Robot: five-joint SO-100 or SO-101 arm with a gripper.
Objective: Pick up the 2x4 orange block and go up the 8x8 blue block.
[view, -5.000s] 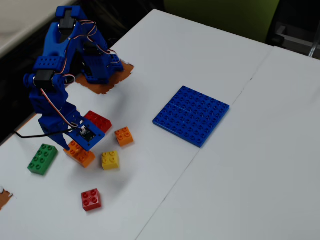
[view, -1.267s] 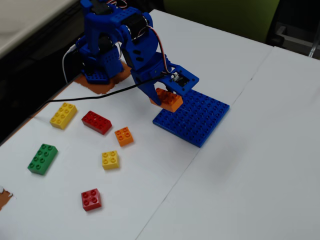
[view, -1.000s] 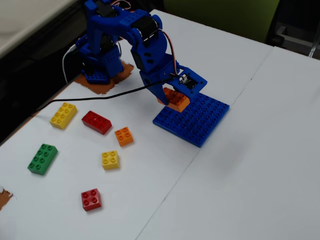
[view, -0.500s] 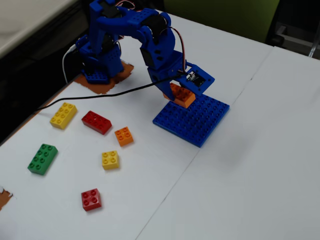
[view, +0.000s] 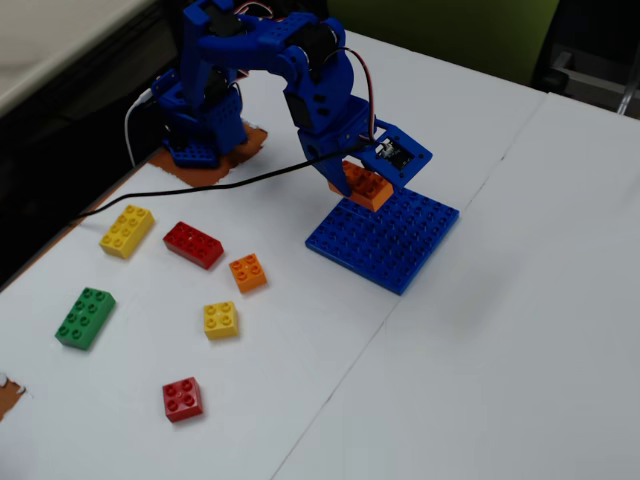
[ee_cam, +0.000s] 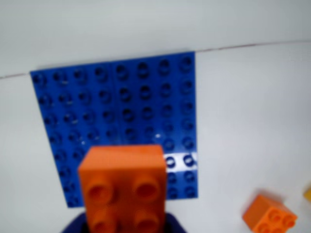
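Note:
My gripper [view: 356, 182] is shut on the 2x4 orange block [ee_cam: 124, 187], which fills the bottom of the wrist view, studs up. In the fixed view the orange block [view: 365, 186] hangs just above the far-left edge of the 8x8 blue block [view: 390, 238]. In the wrist view the blue plate [ee_cam: 116, 111] lies flat on the white table, right behind and under the held brick. The blue jaws show only as dark edges on either side of the brick at the frame's bottom.
A small square orange brick [view: 247, 272] lies left of the plate; it also shows in the wrist view [ee_cam: 268, 216]. A red oblong brick [view: 194, 244], yellow oblong brick [view: 127, 230], green brick [view: 85, 317], small yellow brick [view: 220, 320] and small red brick [view: 182, 398] lie at left.

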